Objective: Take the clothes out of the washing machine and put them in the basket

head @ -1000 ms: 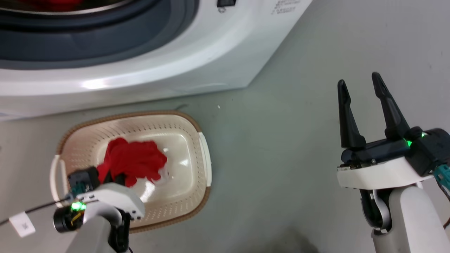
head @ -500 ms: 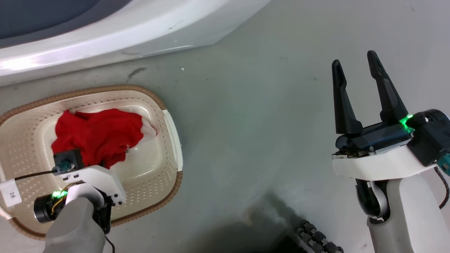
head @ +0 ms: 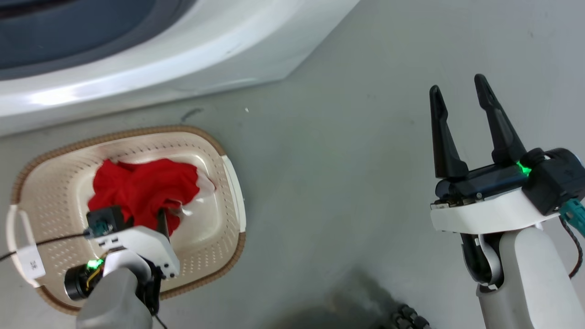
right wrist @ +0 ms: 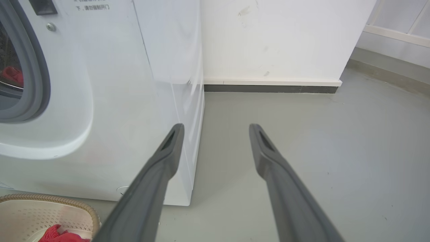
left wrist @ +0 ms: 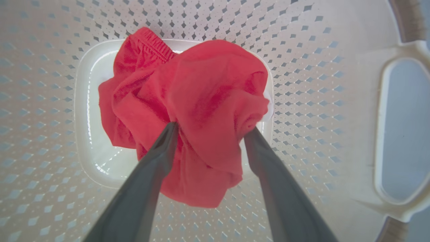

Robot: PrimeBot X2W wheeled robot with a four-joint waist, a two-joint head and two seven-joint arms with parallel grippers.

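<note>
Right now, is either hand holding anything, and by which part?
Seemingly nothing. The left hand has its fingers apart around the clothes lying in the basket; the right hand is open and empty.

Bright, even indoor light. A white glare streak runs along the curved front of the large white front-loading washing machine [head: 59, 93], and the glossy base of the cream-white perforated plastic basket [left wrist: 100, 161] gleams with reflections. A soft dark shadow lies on the grey floor [head: 347, 292] at the bottom of the head view. Both wrist views bow at their edges. The left gripper's [left wrist: 211, 129] long dark fingers [left wrist: 141, 188] blur near the lens.
</note>
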